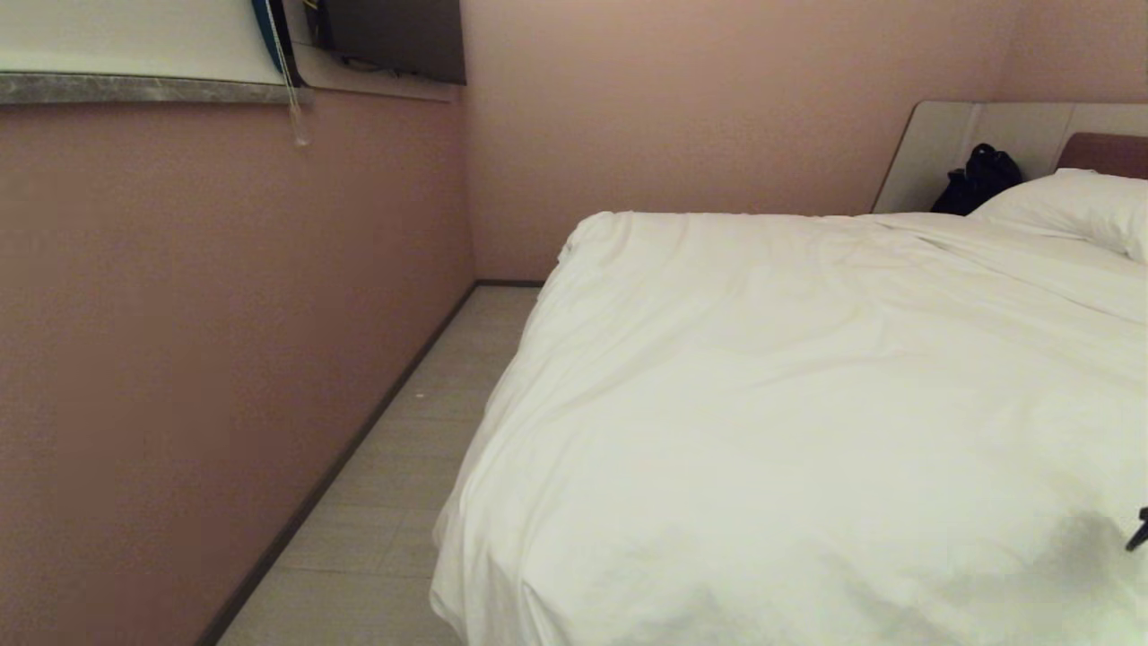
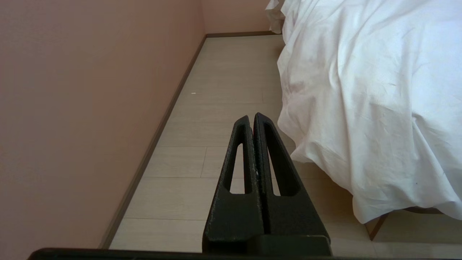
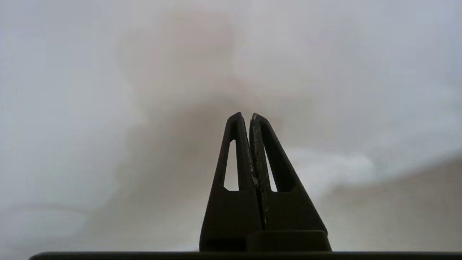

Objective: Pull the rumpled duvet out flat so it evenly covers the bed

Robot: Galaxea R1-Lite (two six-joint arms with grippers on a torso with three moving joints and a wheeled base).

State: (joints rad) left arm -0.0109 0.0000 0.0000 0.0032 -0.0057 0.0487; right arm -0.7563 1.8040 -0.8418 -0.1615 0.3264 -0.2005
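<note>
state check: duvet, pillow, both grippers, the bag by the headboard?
duvet: spread over the bed, lightly creased, edge hanging over the side toward the floor.
pillow: lying at the head end, uncovered.
black bag: resting against the headboard.
left gripper: shut, empty, above the floor.
right gripper: shut, empty, over white fabric.

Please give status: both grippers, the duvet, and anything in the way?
Left gripper shut, beside bed. Right gripper shut, empty, above duvet. Duvet spread, lightly creased. Black bag by headboard.

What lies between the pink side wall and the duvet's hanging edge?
Only a bare strip of pale floor separates the wall from the duvet, as the head view shows.
</note>
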